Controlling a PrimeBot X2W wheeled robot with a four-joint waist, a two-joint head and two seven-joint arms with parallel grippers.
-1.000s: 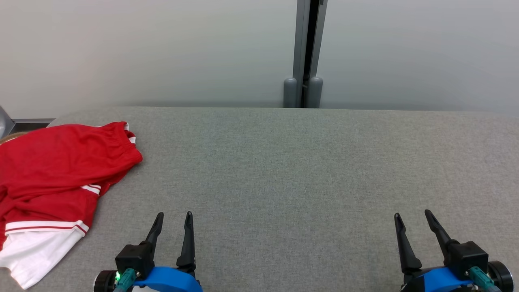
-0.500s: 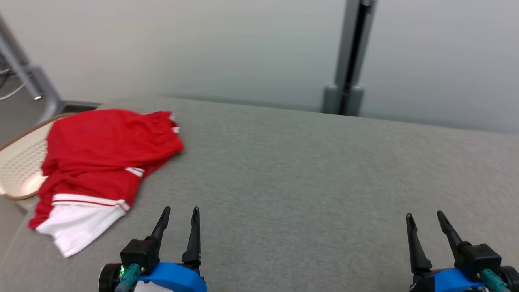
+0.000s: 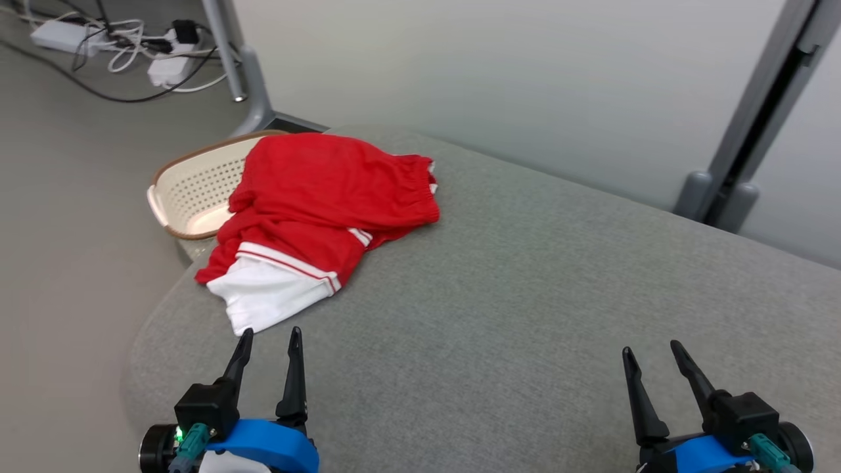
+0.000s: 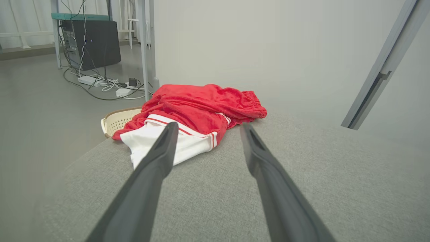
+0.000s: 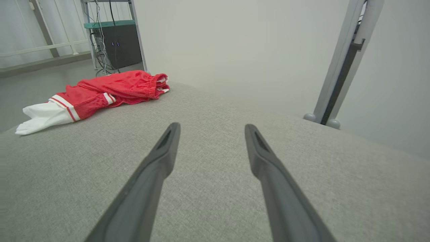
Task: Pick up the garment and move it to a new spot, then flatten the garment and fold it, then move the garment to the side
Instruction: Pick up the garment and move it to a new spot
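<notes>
The garment [image 3: 322, 210] is a crumpled red piece with white trim and a white part, lying at the far left corner of the grey fabric table [image 3: 525, 295]; part of it hangs over the edge above a basket. It also lies ahead in the left wrist view [image 4: 198, 117] and far left in the right wrist view [image 5: 100, 92]. My left gripper [image 3: 269, 335] is open just short of the garment's white end, touching nothing. My right gripper [image 3: 650, 351] stands open over bare table at the lower right, well away from the garment.
A beige perforated basket [image 3: 187, 190] stands on the floor beside the table's left corner, under the garment's edge. Cables and power strips [image 3: 131, 46] lie on the floor behind. A grey post [image 3: 742, 151] rises by the wall behind the table.
The head camera has swung left, bringing the garment, basket and floor cables toward the middle of the view. Both grippers remain open; the garment lies as before.
</notes>
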